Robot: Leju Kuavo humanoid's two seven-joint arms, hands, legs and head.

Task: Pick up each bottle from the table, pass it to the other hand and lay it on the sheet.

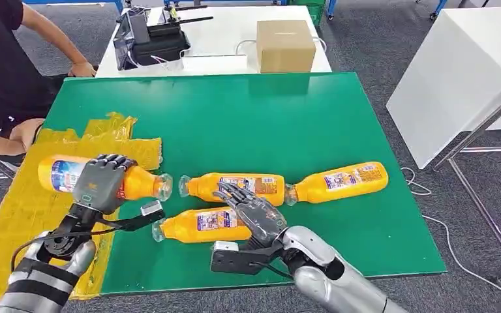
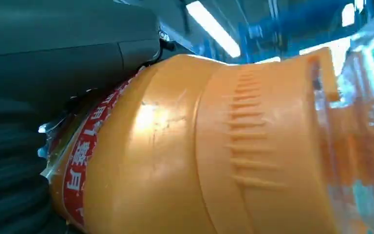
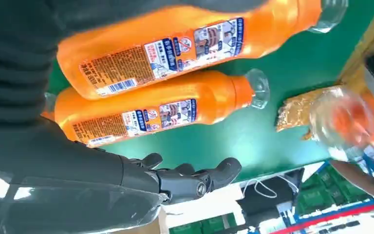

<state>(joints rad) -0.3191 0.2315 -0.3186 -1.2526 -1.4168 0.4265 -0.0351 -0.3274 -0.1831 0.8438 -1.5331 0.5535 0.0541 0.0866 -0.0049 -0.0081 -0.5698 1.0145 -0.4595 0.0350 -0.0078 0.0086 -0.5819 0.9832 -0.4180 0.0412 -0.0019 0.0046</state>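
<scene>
Your left robot hand (image 1: 101, 182) grips orange bottle (image 1: 140, 184) above yellow sheet (image 1: 32, 208) — right robot hand (image 1: 256, 210) spread, empty, over three bottles (image 1: 235, 187) on green surface (image 1: 267, 117).

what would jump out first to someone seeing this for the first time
The bright orange bottles: three lie close together on the green table, the nearest one just beside the open right hand. A fourth bottle is gripped by the left hand above the edge of the crinkled yellow sheet.
</scene>
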